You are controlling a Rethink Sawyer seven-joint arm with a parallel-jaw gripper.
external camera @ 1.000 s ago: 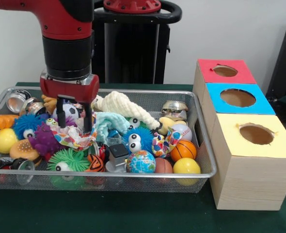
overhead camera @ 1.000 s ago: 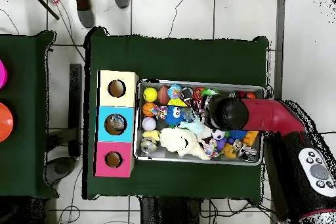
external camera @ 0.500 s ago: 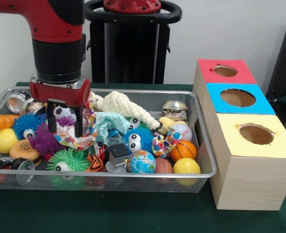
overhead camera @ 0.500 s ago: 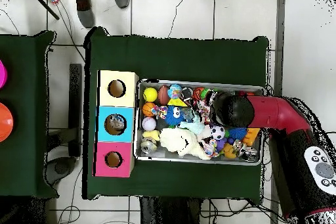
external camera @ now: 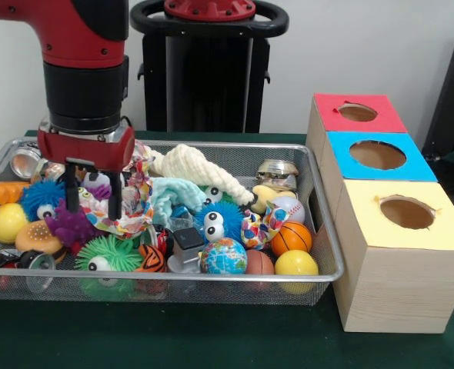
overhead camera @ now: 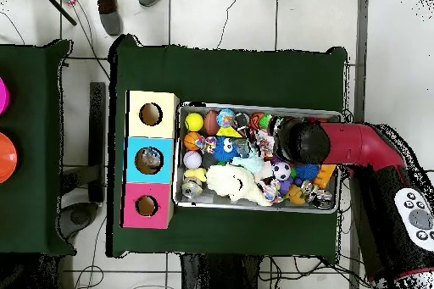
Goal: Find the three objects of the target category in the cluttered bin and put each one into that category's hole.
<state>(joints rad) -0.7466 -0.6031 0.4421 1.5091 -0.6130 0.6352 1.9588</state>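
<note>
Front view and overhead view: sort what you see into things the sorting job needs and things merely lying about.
Belongs to the job:
pincer, open over the toys
wire bin of toys
red-topped box
blue-topped box
yellow-topped box

Just lying about:
second green table
orange disc on it
a person's shoe on the floor

Gripper (external camera: 93, 198): fingers apart, hanging over the left part of the bin, tips either side of a purple spiky toy (external camera: 73, 223).
Bin (external camera: 319, 231): wire mesh tray crowded with balls and toys.
Boxes: red (external camera: 358, 112), blue (external camera: 378, 155), yellow (external camera: 406, 213), each with a round hole on top.
</note>
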